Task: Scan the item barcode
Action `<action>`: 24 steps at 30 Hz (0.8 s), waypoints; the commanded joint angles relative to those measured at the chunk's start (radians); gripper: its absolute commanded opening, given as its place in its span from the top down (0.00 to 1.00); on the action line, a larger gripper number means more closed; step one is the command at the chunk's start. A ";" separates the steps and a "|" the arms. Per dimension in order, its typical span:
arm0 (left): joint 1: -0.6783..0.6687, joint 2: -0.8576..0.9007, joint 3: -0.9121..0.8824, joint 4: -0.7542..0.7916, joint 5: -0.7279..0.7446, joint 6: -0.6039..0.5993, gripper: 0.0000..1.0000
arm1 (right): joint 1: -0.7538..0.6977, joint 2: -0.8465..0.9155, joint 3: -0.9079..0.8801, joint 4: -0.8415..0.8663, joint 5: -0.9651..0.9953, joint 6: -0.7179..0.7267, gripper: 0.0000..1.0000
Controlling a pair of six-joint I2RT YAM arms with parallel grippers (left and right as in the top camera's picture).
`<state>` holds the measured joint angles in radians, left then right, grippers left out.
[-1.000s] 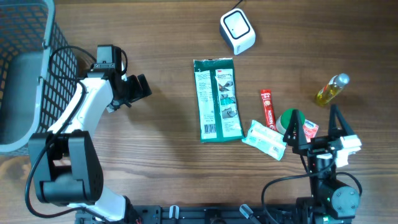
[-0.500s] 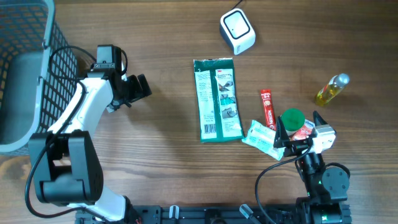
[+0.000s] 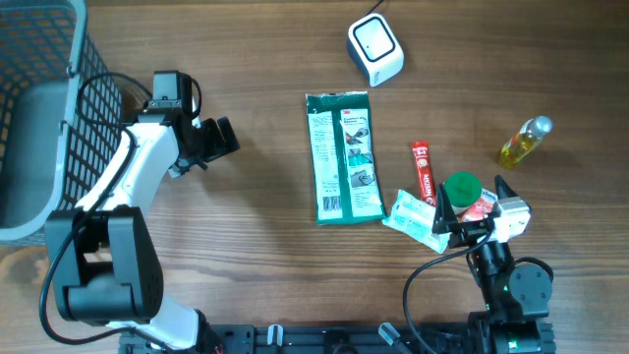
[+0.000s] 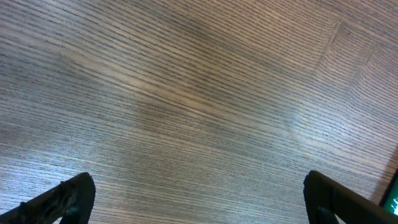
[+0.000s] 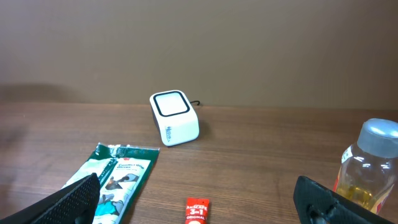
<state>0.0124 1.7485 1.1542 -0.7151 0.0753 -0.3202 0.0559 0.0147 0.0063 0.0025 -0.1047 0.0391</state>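
Starting with containers: a grey wire basket [image 3: 20, 39] is parked at the left edge of the table [image 3: 256, 256], and its contents can't be made out from overhead. A small bottle [image 3: 524, 141] with yellowish liquid inside is stood upright on the right. The green packet [image 3: 343, 157] is laid flat mid-table, printed side up, with a barcode [image 3: 332, 206] seen near its lower end. The white scanner [image 3: 375, 49] is set beyond it, apart. A red tube [image 3: 423, 169], a white sachet [image 3: 418, 221] and a green-capped item [image 3: 460, 185] are crowded just right of the packet, partly covered by the right gripper [image 3: 474, 205] — its fingers are spread wide, nothing gripped. The left gripper [image 3: 218, 138] is held over bare wood between basket and packet, fingers likewise spread wide.
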 commanded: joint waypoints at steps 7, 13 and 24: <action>0.005 -0.005 0.009 0.000 -0.010 -0.002 0.00 | -0.005 -0.010 -0.001 0.004 -0.012 -0.012 0.00; 0.005 -0.006 0.009 0.000 -0.010 -0.002 0.00 | -0.005 -0.010 -0.001 0.004 -0.012 -0.013 0.00; -0.106 -0.535 0.009 0.000 -0.010 -0.002 0.00 | -0.005 -0.010 -0.001 0.004 -0.012 -0.013 0.00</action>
<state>-0.0620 1.4364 1.1530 -0.7162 0.0723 -0.3202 0.0559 0.0147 0.0063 0.0025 -0.1047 0.0391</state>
